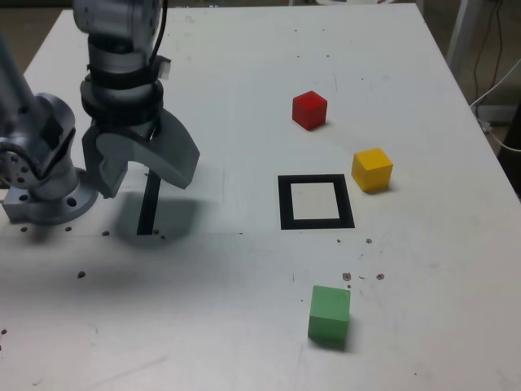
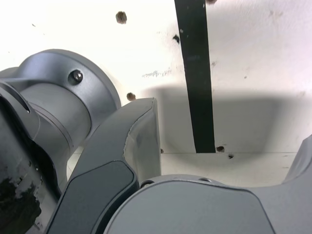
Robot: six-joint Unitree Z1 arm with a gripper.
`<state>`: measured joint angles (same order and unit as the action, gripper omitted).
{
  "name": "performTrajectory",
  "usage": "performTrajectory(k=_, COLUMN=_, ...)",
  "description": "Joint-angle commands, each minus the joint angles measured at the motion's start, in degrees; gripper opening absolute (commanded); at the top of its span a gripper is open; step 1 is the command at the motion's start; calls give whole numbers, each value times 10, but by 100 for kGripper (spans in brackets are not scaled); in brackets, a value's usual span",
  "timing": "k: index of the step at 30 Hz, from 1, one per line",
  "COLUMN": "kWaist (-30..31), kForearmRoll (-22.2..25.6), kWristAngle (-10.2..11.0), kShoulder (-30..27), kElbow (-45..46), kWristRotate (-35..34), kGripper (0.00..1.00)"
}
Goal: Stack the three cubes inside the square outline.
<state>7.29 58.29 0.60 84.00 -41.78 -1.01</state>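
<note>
Three cubes lie apart on the white table: a red cube [image 1: 309, 110] at the back, a yellow cube [image 1: 372, 169] toward the exterior view's right, and a green cube [image 1: 329, 314] near the front. Between them sits the square outline [image 1: 283, 204] of black tape, white inside, with nothing in it. My gripper [image 1: 146, 181] hangs far off at the exterior view's left, pointing down, open wide and holding nothing. In the wrist view the gripper [image 2: 224, 141] shows only bare table and tape between its jaws; no cube or outline appears there.
A straight black tape strip [image 1: 149, 205] [image 2: 196, 73] lies right under the gripper. The arm's grey base [image 1: 41, 191] stands at the exterior view's left edge. Cables [image 1: 496, 90] hang beyond the table's right edge. Small dark holes dot the tabletop.
</note>
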Motion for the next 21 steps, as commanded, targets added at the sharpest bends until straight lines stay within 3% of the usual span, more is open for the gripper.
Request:
performTrajectory(k=1, kWaist=-7, kForearmRoll=3, kWristAngle=4, kShoulder=-4, kElbow=-4, kWristRotate=8, kGripper=100)
performTrajectory(k=17, kWaist=-14, kForearmRoll=38, kWristAngle=1, kShoulder=-7, kElbow=-36, kWristRotate=34, kGripper=100)
performTrajectory(k=21, kWaist=-30, kForearmRoll=54, kWristAngle=-4, kShoulder=-3, kElbow=-61, kWristRotate=68, kGripper=100)
